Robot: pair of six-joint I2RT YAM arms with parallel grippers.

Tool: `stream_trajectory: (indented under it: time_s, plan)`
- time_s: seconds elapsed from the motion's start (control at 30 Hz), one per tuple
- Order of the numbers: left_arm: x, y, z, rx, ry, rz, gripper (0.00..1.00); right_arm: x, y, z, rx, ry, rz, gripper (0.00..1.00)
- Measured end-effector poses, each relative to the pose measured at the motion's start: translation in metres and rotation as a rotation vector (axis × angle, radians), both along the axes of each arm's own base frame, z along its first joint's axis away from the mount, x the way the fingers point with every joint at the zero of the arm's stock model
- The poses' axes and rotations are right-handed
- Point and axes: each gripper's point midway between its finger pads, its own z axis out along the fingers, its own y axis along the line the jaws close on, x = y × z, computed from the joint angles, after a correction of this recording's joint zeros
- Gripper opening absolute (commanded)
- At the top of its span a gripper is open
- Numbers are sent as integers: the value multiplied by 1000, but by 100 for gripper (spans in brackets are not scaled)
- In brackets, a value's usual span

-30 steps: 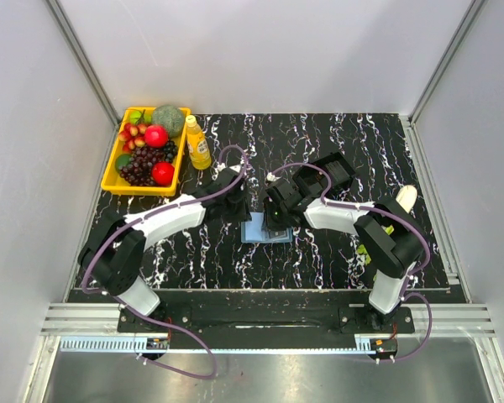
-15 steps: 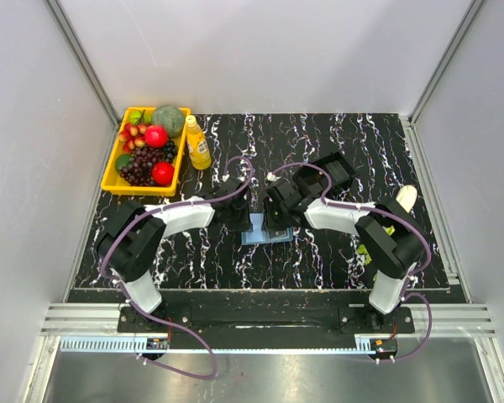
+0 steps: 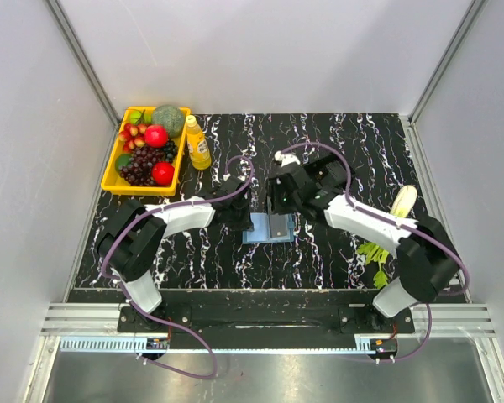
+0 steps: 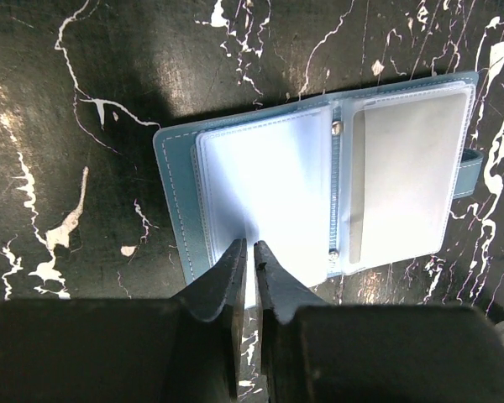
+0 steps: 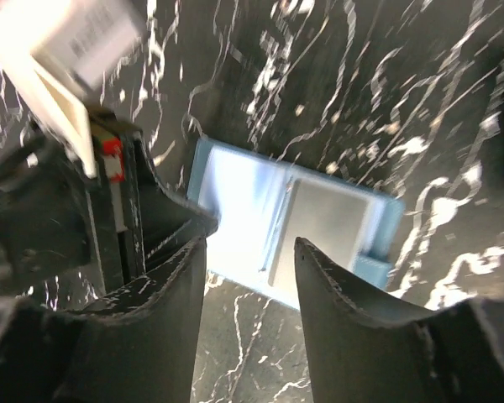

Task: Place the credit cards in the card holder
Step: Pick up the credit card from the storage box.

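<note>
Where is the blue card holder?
In the top view, the card holder lies open mid-table, between the two arms' jaws, right of the yellow tray.

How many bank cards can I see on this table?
1: a grey credit card, tucked into the clear sleeve on the clasp side of the open blue card holder. More cards may be hidden from these views.
</note>
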Motion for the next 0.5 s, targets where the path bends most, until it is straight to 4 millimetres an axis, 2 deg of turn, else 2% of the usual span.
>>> stream_trajectory:
  time_s: [0.1, 0.17, 0.23, 0.3, 0.37, 0.5]
  plan:
    - [0, 0, 0, 1, -2, -7, 13, 20, -17, 35, 2, -90, -33, 57]
    - [0, 0, 1, 2, -3, -9, 13, 44, -43, 53, -4, -140, -86, 58]
    - [0, 0, 1, 2, -3, -11, 13, 67, -75, 61, -35, -168, -148, 58]
    - [0, 0, 1, 5, -4, -14, 13, 89, -109, 62, -88, -173, -200, 58]
    - [0, 0, 0, 7, -3, -17, 13, 109, -134, 60, -148, -167, -231, 59]
    - [-1, 1, 0, 9, -5, -24, 13, 134, -154, 42, -266, -129, -219, 60]
